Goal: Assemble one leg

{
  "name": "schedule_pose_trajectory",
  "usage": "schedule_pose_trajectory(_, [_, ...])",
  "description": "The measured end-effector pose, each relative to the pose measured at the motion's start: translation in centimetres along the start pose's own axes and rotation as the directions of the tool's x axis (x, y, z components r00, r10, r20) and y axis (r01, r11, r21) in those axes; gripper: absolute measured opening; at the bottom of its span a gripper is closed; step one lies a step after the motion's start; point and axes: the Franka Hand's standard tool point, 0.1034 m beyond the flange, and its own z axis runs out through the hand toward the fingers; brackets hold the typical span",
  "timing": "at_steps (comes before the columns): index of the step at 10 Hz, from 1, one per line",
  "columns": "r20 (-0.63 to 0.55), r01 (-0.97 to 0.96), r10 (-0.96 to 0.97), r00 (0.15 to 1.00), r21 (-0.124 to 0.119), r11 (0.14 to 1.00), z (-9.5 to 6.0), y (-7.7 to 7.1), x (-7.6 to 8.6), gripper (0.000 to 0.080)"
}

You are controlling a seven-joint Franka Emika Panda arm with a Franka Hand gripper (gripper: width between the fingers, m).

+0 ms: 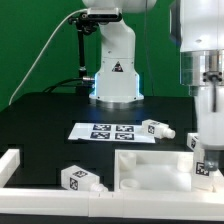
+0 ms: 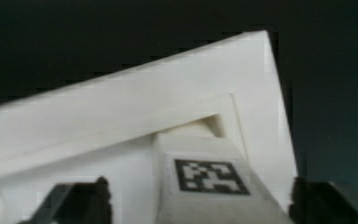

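The claw (image 2: 179, 200) hangs low over the big white panel (image 1: 160, 168) near the counter's front edge, toward the exterior view's right corner. In the wrist view its two dark fingertips (image 2: 78, 202) stand well apart, one on each side of a tagged white block, so it reads as released and grasping nothing; whether the pads touch the block, I cannot tell.

That block looks like a leg (image 2: 208, 165) seated at a corner of the panel, upright under the wrist. I judge the task to be well along: the leg appears placed in its corner, though the pictures do not show whether it is fully screwed home.

Other loose legs lie on the black counter (image 1: 50, 120): one (image 1: 80, 179) near the front edge toward the exterior view's left, one (image 1: 157, 129) mid-counter just beside the marker board (image 1: 105, 131).

No readable writing shows. The legs and marker board bear only black-and-white square tags; the robot base (image 1: 114, 75) carries a small dark triangular sticker, too small to read.
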Motion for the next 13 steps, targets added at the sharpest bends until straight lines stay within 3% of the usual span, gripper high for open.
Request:
schedule_pose_trajectory(1, [0.006, 0.179, -0.179, 0.984, -0.013, 0.984, 0.0, 0.2, -0.3, 0.058])
schedule_pose_trajectory(2, [0.017, 0.311, -0.311, 0.95, -0.021, 0.95, -0.1, 0.3, -0.5, 0.0634])
schedule_pose_trajectory(6, [0.017, 0.54, -0.54, 0.842, -0.016, 0.841, 0.1, 0.4, -0.3, 0.0648])
schedule_pose_trajectory(7, [0.013, 0.645, -0.645, 0.764, -0.023, 0.764, -0.1, 0.3, 0.0, 0.0648])
schedule_pose_trajectory(8, [-0.01, 0.798, -0.799, 0.601, -0.028, 0.601, -0.4, -0.4, 0.7, 0.0648])
schedule_pose_trajectory(9, [-0.03, 0.865, -0.866, 0.5, -0.024, 0.501, -0.5, -0.8, 0.9, 0.0648])
schedule_pose_trajectory(11, [-0.029, 0.827, -0.827, 0.562, -0.021, 0.562, -0.4, -0.7, 0.8, 0.0608])
schedule_pose_trajectory(13, [-0.03, 0.798, -0.798, 0.602, -0.022, 0.603, -0.4, -0.7, 1.0, 0.029])
